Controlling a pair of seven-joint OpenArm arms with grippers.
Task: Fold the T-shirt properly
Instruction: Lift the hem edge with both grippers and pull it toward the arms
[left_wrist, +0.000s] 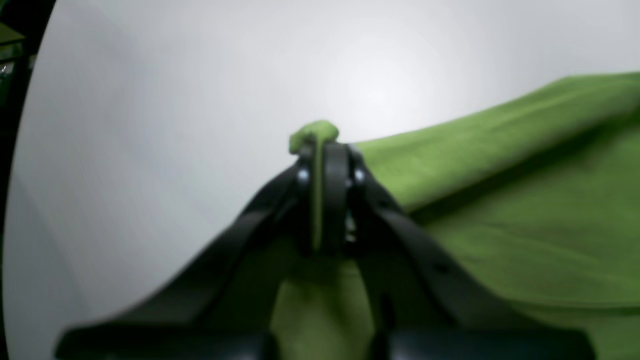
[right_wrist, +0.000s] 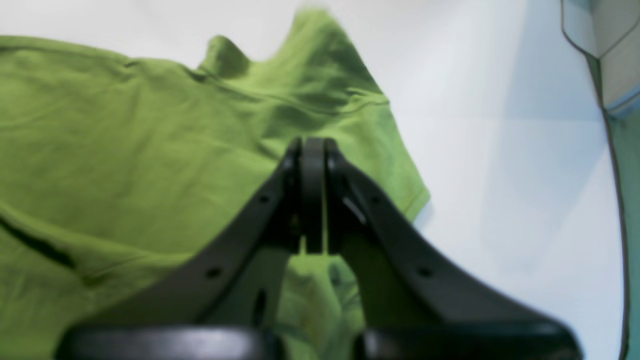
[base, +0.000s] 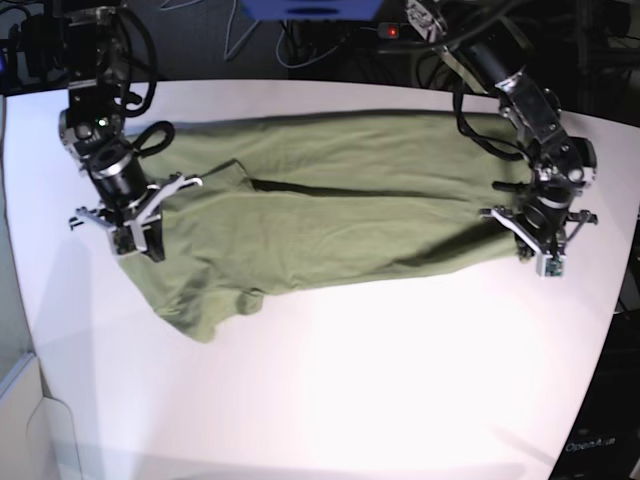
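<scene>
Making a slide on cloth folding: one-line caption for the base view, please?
The left gripper pinches one end of the green T-shirt spread on the white table.

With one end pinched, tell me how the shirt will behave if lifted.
Likely floppy: the shirt lies wrinkled and slack between the left gripper and right gripper. Probably hangs down from the pinched end. The loose sleeve would likely dangle.

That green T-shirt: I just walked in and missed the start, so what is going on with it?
A two-armed robot is folding the T-shirt, which lies spread on the white table. The left gripper is shut on one end of the cloth, a bit of it poking past its fingers. The right gripper is shut and empty.
</scene>
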